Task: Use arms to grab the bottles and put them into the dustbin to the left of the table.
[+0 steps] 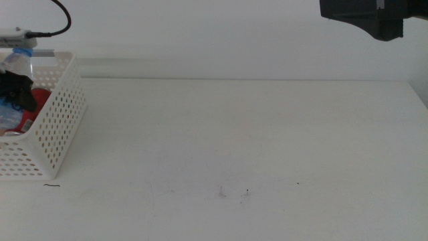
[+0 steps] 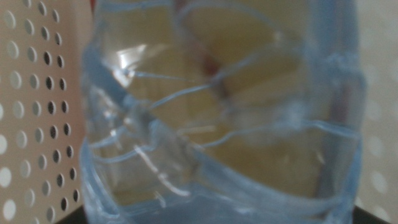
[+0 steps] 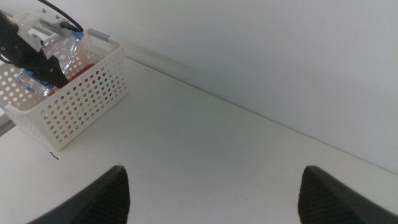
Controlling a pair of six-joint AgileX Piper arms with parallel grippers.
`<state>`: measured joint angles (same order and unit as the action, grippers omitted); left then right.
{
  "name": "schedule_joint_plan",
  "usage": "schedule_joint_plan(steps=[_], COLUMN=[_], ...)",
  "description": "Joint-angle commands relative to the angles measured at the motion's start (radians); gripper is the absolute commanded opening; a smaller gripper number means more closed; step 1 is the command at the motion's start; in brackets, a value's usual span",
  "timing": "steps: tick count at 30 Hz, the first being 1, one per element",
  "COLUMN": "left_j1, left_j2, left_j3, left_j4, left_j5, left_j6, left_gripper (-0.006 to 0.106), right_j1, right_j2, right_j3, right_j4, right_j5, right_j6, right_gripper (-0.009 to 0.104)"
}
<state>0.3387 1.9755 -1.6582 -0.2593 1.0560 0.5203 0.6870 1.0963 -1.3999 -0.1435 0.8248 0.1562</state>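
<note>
The white perforated dustbin (image 1: 57, 127) stands at the table's left edge. My left gripper (image 1: 17, 90) hangs over its inside, shut on the clear water bottle (image 1: 18, 61), which sticks up above the rim. That bottle (image 2: 217, 124) fills the left wrist view, with the dustbin's holed wall (image 2: 37, 112) behind it and a blurred yellowish shape showing through it. A red can (image 1: 41, 97) lies inside the dustbin. My right gripper (image 3: 211, 193) is open and empty, held high over the table's right side; its arm (image 1: 371, 13) shows at the upper right.
The white table (image 1: 234, 134) carries only a few tiny dark specks (image 1: 247, 193) near its front. A black cable (image 1: 57, 20) loops above the dustbin. The right wrist view shows the dustbin (image 3: 81, 99) far off across the table.
</note>
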Motion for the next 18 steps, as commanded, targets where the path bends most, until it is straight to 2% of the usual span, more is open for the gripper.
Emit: schedule_joint_plan(steps=[1,7,8,18], left_j1=[0.002,0.002,0.002,-0.046], left_j2=[0.003,0.011,0.008,-0.151], left_j3=[-0.018,-0.022,-0.028,0.030], left_j4=[-0.016,-0.019,-0.022,-0.044], left_j5=[-0.045,-0.069,-0.071,-0.081], left_j6=[0.003,0.005,0.005,-0.088], left_gripper=[0.037,0.090,0.094,0.094], right_j1=[0.002,0.002,0.002,0.002], right_j2=[-0.003,-0.003,-0.003,-0.003], right_j3=[-0.006,-0.006,-0.006,-0.006], right_j4=[-0.008,-0.008,-0.008,-0.008], right_j5=[-0.011,-0.011,-0.011,-0.011], right_j6=[-0.008,-0.008,-0.008,-0.008], right_gripper=[0.093,0.093,0.093,0.093])
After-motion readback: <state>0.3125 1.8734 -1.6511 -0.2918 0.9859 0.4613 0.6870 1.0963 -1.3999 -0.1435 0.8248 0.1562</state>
